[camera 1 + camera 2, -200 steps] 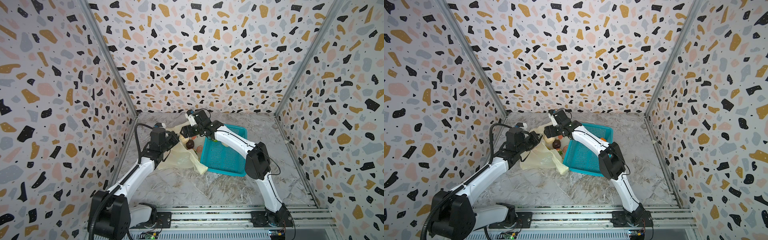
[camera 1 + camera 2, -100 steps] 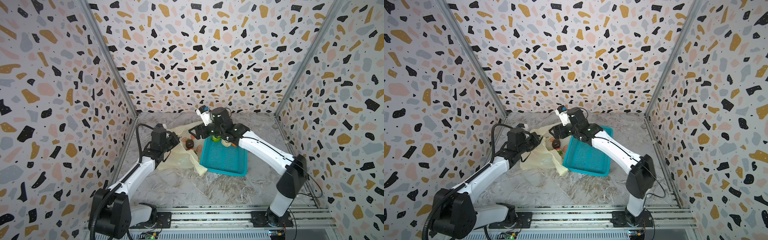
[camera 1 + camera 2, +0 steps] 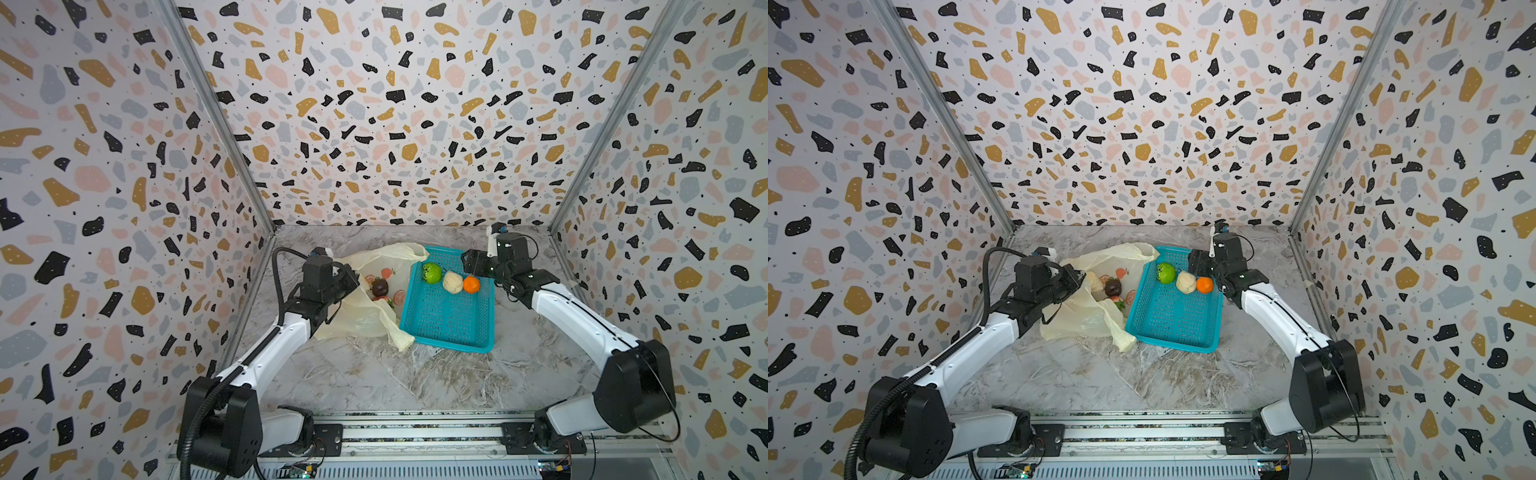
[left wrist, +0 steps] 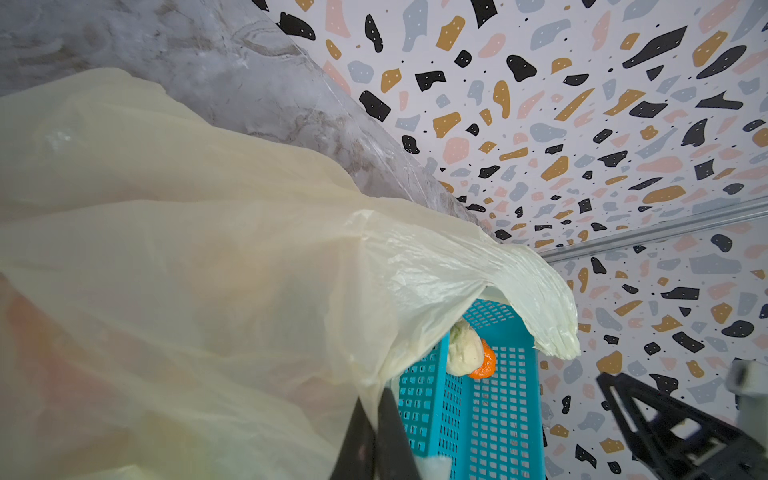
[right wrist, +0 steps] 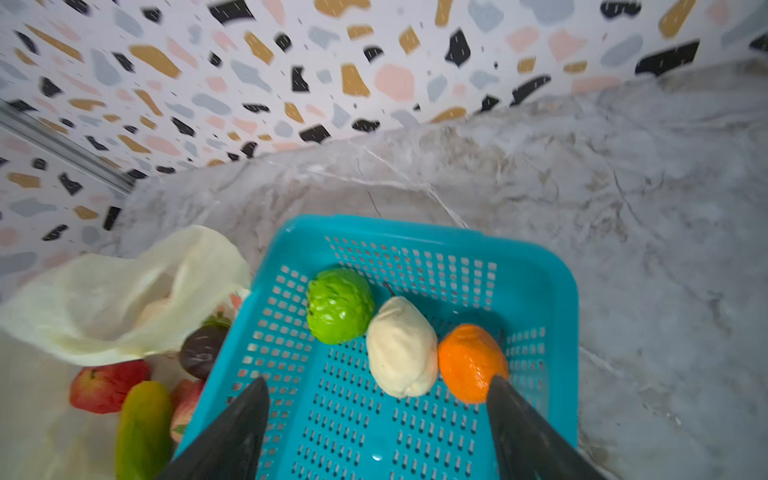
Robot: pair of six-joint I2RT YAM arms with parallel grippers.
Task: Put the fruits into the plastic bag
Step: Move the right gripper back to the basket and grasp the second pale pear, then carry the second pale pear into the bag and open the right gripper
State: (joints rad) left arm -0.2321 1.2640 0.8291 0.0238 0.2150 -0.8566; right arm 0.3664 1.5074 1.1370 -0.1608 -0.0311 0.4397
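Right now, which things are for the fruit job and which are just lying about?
For the job: bag, basket, green fruit, cream fruit, orange, dark fruit, apple, mango.
Just lying about: table.

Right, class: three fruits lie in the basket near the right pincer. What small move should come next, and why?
Probably bring the open right pincer down onto the cream fruit. In the right wrist view it lies between the fingers, beside the green fruit and the orange in the basket. The left pincer is shut on the bag, with a dark fruit in it.
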